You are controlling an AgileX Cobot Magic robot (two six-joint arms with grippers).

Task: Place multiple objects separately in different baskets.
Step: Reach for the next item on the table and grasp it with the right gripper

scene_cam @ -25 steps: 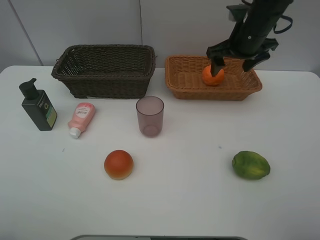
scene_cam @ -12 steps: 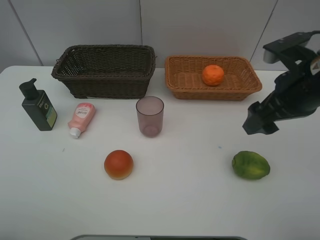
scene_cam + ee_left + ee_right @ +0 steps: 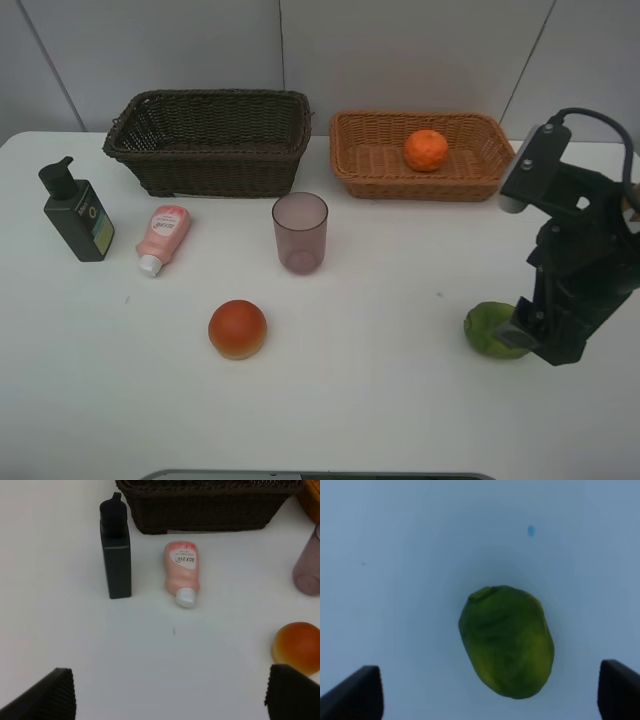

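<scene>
The right gripper (image 3: 489,687) is hanging directly over the lime (image 3: 506,642). Its jaws are standing wide apart, with 1 finger well clear on each side, and they are gripping nothing. The lime is lying on the white table (image 3: 380,400) at the near right, and in the high view the right arm is covering its right half.

The left gripper (image 3: 170,692) is also gaping open and holding nothing. Its 2 fingers (image 3: 55,695) are framing bare table in front of the left-hand items.

The orange (image 3: 426,150) is sitting inside the tan basket (image 3: 365,165) at the back right. The dark basket (image 3: 210,175) is standing just left of it.

The other 4 items are resting on the table outside both baskets:
- The bottle (image 3: 76,215) is standing upright at the far left.
- The tube (image 3: 163,236) is lying just beside the bottle, its white cap pointing toward the near edge.
- The cup (image 3: 300,232) is standing upright in front of the gap between the 2 baskets.
- The red fruit (image 3: 237,329) is sitting nearer the front, between tube and cup.
</scene>
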